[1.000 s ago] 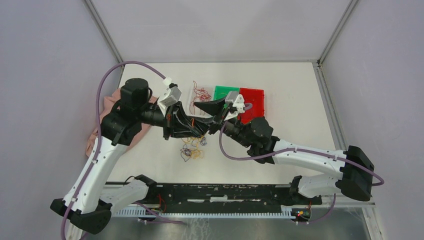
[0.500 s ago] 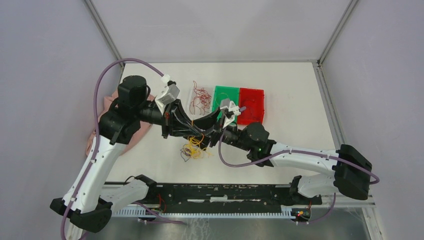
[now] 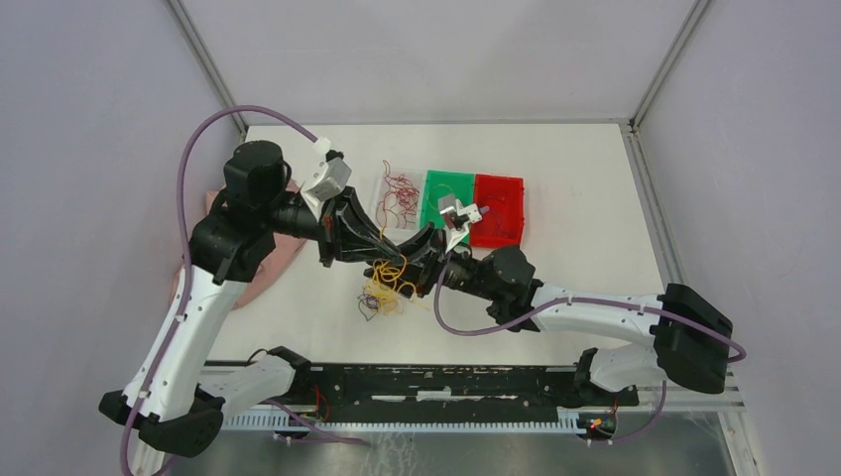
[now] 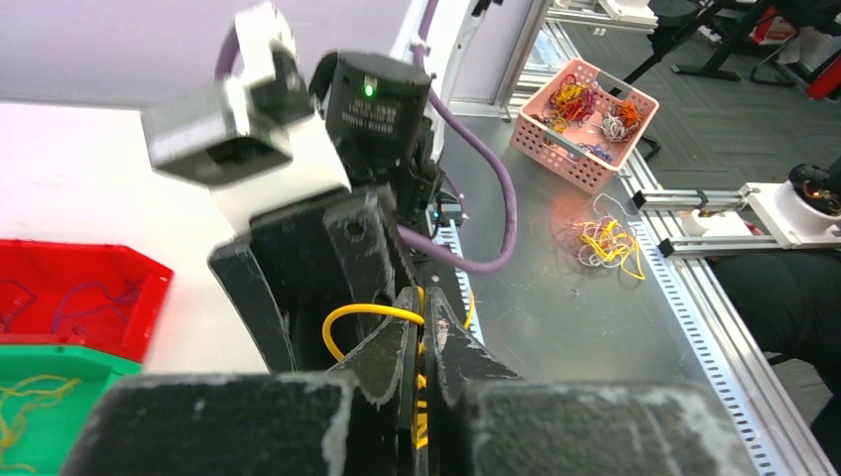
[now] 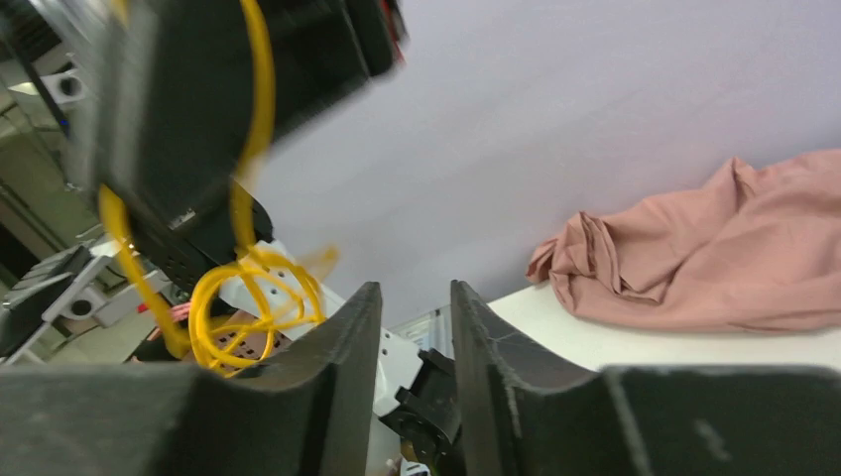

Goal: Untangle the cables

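At the far left of the table [image 3: 595, 178], a pink cloth [image 3: 260, 276] lay crumpled, partly under the left arm [image 3: 198, 307]. The left end effector [image 4: 424, 305] was clenched on a yellow cable [image 4: 365, 312], whose strand ran between the closed fingers and looped out to one side. Below that grip lay the cables [image 3: 382, 296], a loose clump of yellow-orange and dark purple strands. They rested on the table near the middle of its near edge, and the yellow loops appeared to reach down into them. The right end effector [image 5: 417, 297] met the left one almost tip to tip. Its fingers were parted by a narrow gap with nothing seen between them, and the yellow loops sat just outside one finger.

Farther back stood a clear tray [image 3: 383, 193] holding dark red wires [image 3: 400, 193]. A green tray [image 3: 434, 188] stood just beside it, and a red tray [image 3: 506, 198] touched the green one. Beyond the table's edge, in the left wrist view, a pink basket [image 4: 585, 164] of wires stood on a metal surface [image 4: 555, 327], with loose wires [image 4: 605, 238] near it.
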